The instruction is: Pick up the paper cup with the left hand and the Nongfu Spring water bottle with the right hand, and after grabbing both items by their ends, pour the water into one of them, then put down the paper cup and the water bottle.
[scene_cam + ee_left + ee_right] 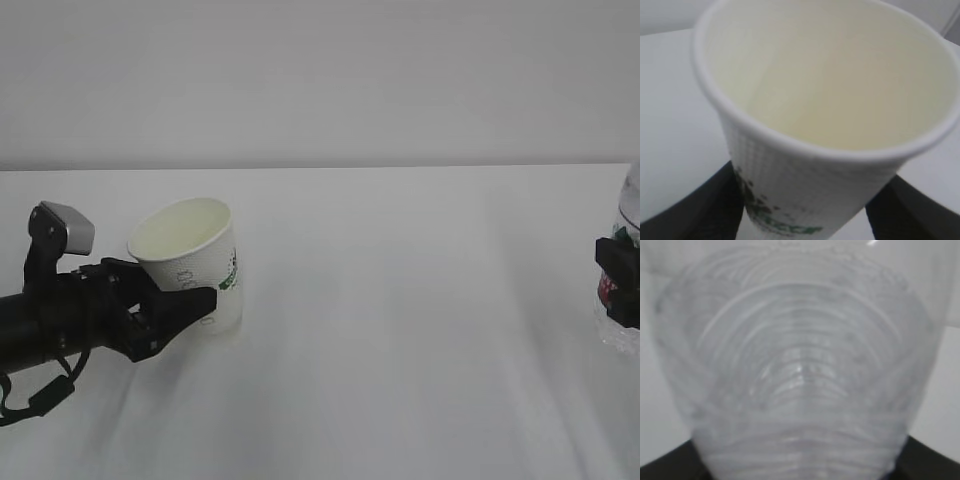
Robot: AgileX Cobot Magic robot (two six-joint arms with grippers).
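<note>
Near the left edge of the white desk (400,300), the small white tapered paper cup (195,262) sits tilted, my left gripper (172,312) clamped low on it so the mouth's free for pouring. Far right, my right gripper (620,285) is clamped around the clear ribbed plastic bottle (628,215).

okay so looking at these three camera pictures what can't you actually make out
- Water bottle: exterior view, cut off by the right edge; cap unseen.
- Right gripper: mostly beyond that edge; the blurred bottle fills the right wrist view.
- Paper cup: bottom hidden by left gripper; whether it holds water is unclear, left wrist view.
</note>
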